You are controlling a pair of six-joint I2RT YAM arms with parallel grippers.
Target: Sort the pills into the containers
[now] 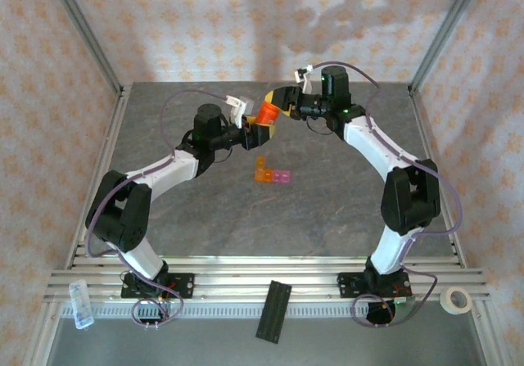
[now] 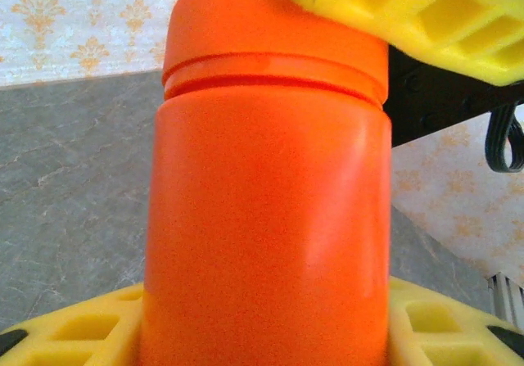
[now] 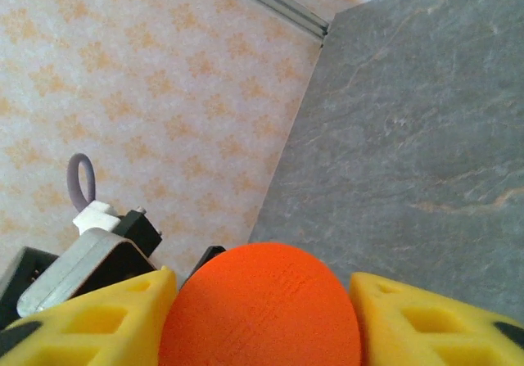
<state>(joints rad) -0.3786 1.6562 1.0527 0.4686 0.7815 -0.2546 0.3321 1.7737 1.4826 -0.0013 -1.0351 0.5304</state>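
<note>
Left gripper [image 1: 259, 128] was clamped on bottle [image 2: 262, 219], held above table [image 1: 205, 219]. Containers [image 1: 272, 174] lay on table nearer the bases, apart from bottle. Right gripper [image 3: 262, 321] straddled cap [image 3: 262, 280]; could not tell whether it gripped firmly. Step judged: uncapping (pills presumably inside). To do well: squeeze cap squarely, twist about bottle's axis, brace with left, mouth up.
</note>
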